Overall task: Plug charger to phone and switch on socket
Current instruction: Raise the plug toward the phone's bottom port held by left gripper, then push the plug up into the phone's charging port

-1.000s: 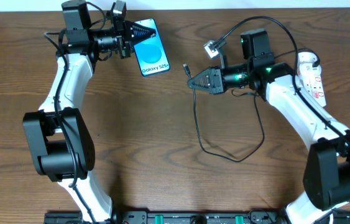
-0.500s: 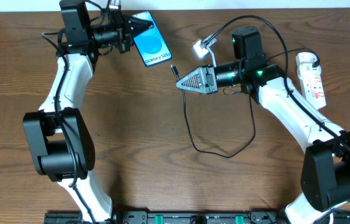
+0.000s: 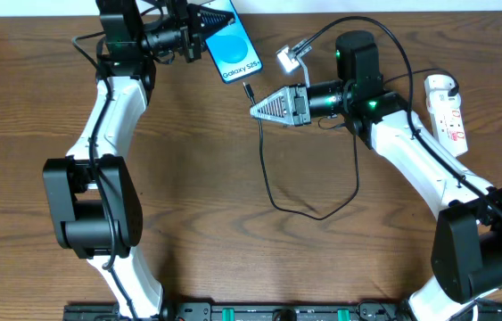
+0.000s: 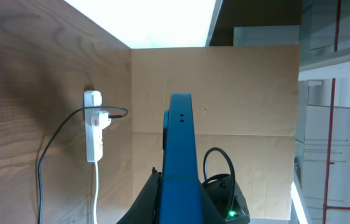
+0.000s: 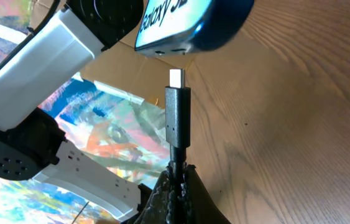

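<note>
My left gripper (image 3: 204, 18) is shut on the blue-screened phone (image 3: 236, 45), holding it lifted and tilted at the table's far edge; the left wrist view shows the phone edge-on (image 4: 179, 155). My right gripper (image 3: 259, 109) is shut on the black charger cable (image 3: 273, 192) just behind its plug tip (image 5: 176, 99). The tip points at the phone's bottom edge (image 5: 187, 28) with a small gap. The white socket strip (image 3: 445, 111) lies at the far right, also in the left wrist view (image 4: 94, 126), with the adapter plugged in.
The cable's slack loops on the wooden table (image 3: 233, 232) below the right gripper. A small camera is mounted by the right wrist. The far table edge is close behind the phone.
The left gripper lifted the phone and carried it right, toward the table's far edge. The right gripper moved left with the plug tip, closing on the phone's bottom edge.
</note>
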`<state>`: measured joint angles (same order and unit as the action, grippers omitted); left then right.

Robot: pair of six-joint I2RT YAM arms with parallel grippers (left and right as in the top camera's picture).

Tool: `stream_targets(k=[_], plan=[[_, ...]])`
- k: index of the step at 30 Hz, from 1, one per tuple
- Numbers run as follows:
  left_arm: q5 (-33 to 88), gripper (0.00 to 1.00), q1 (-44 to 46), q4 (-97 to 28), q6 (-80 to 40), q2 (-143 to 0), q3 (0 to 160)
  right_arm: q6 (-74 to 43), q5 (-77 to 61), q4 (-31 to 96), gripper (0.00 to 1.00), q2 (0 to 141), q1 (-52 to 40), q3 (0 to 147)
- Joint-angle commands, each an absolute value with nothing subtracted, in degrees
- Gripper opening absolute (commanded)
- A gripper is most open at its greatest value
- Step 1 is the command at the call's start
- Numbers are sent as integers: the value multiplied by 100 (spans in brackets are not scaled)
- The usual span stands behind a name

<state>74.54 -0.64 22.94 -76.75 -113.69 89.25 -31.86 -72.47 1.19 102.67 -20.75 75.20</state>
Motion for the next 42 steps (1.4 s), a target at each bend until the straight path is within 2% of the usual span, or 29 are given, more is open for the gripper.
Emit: stream_targets(k=[1,42], plan=[[7406,7,-82,2349,-7791,-11262,9024,-3275,-7231,78,1,10250,-2110,7531],[7564,8,-93,2344,-7679,-11264,9024,-3341,-6805,-191,1,10250,-2097,7531]])
